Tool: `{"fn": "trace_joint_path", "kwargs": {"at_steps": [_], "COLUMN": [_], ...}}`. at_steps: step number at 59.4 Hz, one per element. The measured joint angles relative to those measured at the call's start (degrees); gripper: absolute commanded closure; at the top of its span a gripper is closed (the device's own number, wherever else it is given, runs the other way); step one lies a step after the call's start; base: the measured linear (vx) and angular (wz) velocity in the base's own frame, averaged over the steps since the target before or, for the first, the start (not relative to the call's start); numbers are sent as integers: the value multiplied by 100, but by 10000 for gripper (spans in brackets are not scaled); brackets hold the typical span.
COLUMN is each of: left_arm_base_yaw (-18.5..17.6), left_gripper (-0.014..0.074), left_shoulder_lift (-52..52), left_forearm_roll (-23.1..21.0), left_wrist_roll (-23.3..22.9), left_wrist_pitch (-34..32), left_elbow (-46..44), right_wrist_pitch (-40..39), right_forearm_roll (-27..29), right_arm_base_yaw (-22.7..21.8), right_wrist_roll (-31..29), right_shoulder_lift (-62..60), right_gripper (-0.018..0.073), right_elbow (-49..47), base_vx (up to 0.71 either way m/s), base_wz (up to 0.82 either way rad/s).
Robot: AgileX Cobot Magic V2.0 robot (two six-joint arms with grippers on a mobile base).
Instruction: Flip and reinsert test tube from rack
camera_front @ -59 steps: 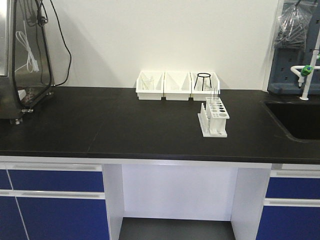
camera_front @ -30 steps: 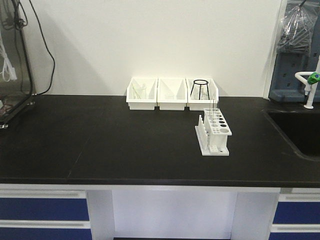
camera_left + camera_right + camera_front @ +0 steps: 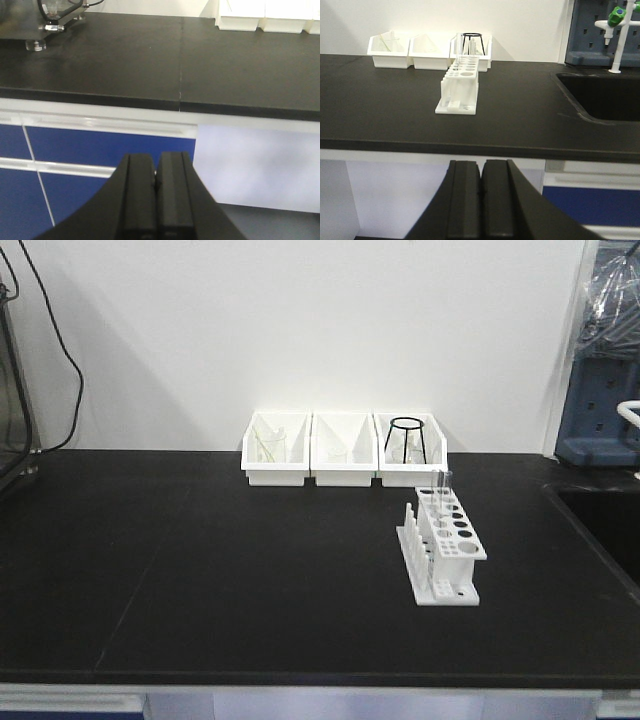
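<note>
two grippers are seen with jaws pressed together and nothing held between them: the left gripper (image 3: 156, 165) is held in front of the blue drawers (image 3: 100, 145) below the counter edge, and the right gripper (image 3: 481, 170) is held low before the counter front. the rack (image 3: 446, 550) is set on the black counter (image 3: 200, 570), right of centre, well apart from both. the test tube (image 3: 446, 485) is stood upright in a hole at the rack's far end, near three white bins (image 3: 343, 448) lined along the wall.

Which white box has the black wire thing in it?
The right bin, nearest the rack. A black wire stand sits in it; the left bin and middle bin have none.
</note>
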Motion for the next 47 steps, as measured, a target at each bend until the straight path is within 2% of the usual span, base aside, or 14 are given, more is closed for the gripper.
{"fn": "trace_joint_path", "kwargs": {"at_steps": [47], "left_arm_base_yaw": [0], "left_gripper": [603], "left_shoulder_lift": [0], "left_forearm_roll": [0], "left_wrist_roll": [0], "left_wrist_pitch": [0], "left_elbow": [0], "right_wrist_pitch": [0], "right_forearm_roll": [0], "right_arm_base_yaw": [0], "right_wrist_roll": [0], "right_shoulder_lift": [0], "right_gripper": [571], "right_elbow": [0], "base_vx": [31], "base_wz": [4]}}
